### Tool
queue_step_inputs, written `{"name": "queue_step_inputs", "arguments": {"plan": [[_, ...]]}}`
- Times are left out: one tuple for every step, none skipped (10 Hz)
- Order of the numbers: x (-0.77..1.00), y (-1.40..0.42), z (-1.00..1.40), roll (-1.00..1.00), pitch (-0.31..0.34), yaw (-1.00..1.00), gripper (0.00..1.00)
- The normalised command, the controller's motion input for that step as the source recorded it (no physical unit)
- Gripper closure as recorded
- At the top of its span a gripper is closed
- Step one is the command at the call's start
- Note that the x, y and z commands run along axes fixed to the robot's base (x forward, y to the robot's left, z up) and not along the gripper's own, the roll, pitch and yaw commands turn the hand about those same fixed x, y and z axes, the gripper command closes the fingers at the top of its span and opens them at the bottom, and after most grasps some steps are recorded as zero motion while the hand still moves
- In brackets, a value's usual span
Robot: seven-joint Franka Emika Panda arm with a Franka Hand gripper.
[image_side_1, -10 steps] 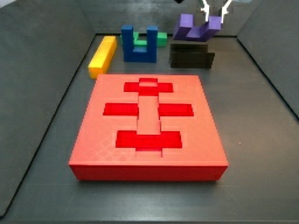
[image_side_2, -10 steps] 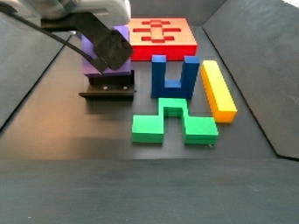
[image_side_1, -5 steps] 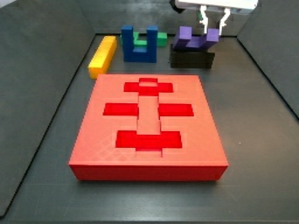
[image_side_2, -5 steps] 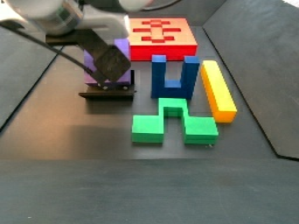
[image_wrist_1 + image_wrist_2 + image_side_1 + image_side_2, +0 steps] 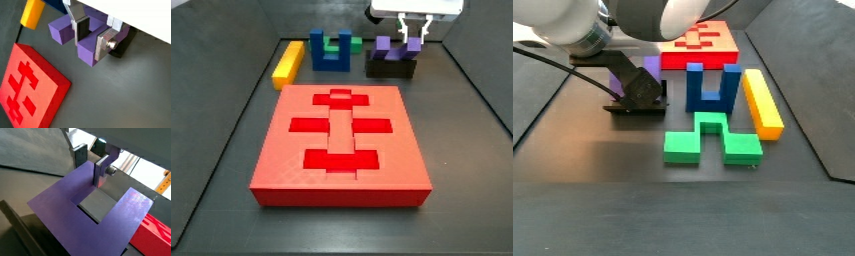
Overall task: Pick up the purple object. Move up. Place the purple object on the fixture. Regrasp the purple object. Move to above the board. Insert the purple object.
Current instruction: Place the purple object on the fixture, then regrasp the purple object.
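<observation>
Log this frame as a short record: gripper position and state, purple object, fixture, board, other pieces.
gripper: at the far end of the floor, over the fixture, fingers straddling one prong of the purple object
gripper state: clamped
purple object: being lowered onto the fixture, prongs up
fixture: dark, beside the blue block
board: red, cutouts all vacant
other pieces: blue block; green block; yellow bar
</observation>
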Motion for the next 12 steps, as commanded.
{"name": "queue_step_inputs", "arguments": {"plan": [[0.21, 0.17, 0.03, -0.11, 0.103, 0.01, 1.0], [0.16, 0.23, 0.06, -0.15, 0.1, 0.01, 1.0], [0.04, 0.13, 0.0, -0.05, 0.017, 0.02, 1.0], [0.0, 0.0, 0.0, 0.02, 0.0, 0.0, 1.0], [-0.01, 0.0, -0.1, 0.33, 0.0, 0.0, 1.0], [-0.03, 0.0, -0.23, 0.67, 0.0, 0.0, 1.0], [0.0, -0.01, -0.14, 0.65, 0.031, 0.0, 1.0], [0.0, -0.01, 0.0, 0.41, 0.026, 0.0, 1.0], [0.0, 0.0, 0.0, 0.0, 0.0, 0.0, 1.0], [0.0, 0.0, 0.0, 0.0, 0.0, 0.0, 0.0], [0.25, 0.18, 0.73, -0.11, 0.231, 0.0, 0.0], [0.0, 0.41, 0.65, -0.49, 0.0, -0.01, 0.0]]}}
